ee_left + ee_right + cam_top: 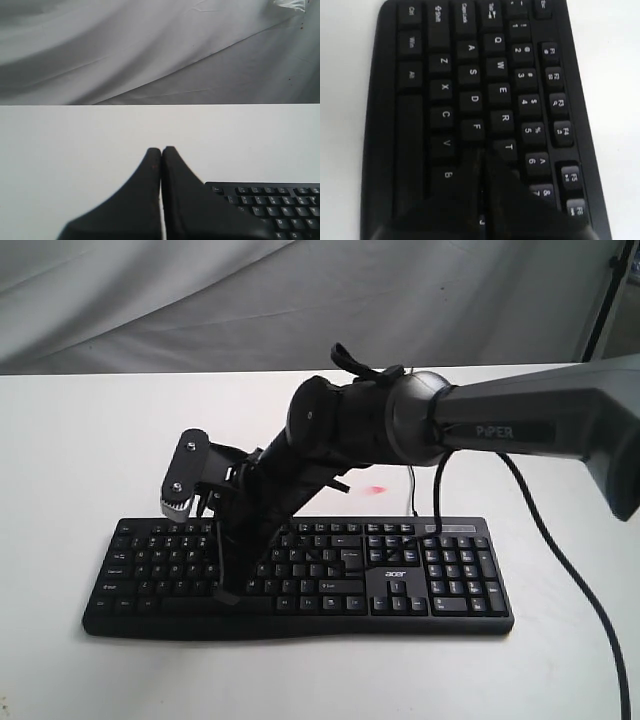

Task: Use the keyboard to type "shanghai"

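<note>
Right gripper [481, 157] closed tight, empty, tips down at keys beside F and T of black acer keyboard [450, 580] | left gripper [161, 150] closed over white table [60, 150] | grey cloth backdrop [100, 50]

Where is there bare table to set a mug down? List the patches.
Widest bare patch: white tabletop left of and behind the black full-size keyboard. A narrower strip runs in front of it. Right of it, a black cable crosses. Crowded: the grey-black right arm and its end effector over the left-hand keys.
</note>
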Robot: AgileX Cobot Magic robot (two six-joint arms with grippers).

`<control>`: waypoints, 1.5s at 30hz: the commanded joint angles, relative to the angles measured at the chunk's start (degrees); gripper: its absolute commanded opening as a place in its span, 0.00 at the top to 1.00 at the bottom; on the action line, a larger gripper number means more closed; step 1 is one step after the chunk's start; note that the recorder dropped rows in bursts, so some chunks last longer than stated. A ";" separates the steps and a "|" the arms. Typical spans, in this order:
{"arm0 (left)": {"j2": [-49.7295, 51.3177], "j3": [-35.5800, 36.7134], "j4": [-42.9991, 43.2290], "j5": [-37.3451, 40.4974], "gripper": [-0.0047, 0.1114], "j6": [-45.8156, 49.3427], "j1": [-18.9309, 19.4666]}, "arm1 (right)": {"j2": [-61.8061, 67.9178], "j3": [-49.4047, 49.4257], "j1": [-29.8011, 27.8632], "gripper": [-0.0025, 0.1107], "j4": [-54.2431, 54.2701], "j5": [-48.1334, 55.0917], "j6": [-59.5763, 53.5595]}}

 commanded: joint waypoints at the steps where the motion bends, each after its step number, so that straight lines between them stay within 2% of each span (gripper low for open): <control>1: 0.18 0.03 -0.23 -0.14 0.95 -0.07 -0.23 | -0.77 1.53 -0.78 0.98 -0.13 -0.82 -0.56; 18: 0.18 0.03 -0.23 -0.14 0.95 -0.07 -0.23 | 0.22 1.53 -0.78 0.98 5.60 -0.82 -6.60; 45: 0.18 0.03 -0.23 -0.14 0.95 -0.07 -0.23 | 0.22 1.53 -0.78 0.98 3.16 0.11 -6.76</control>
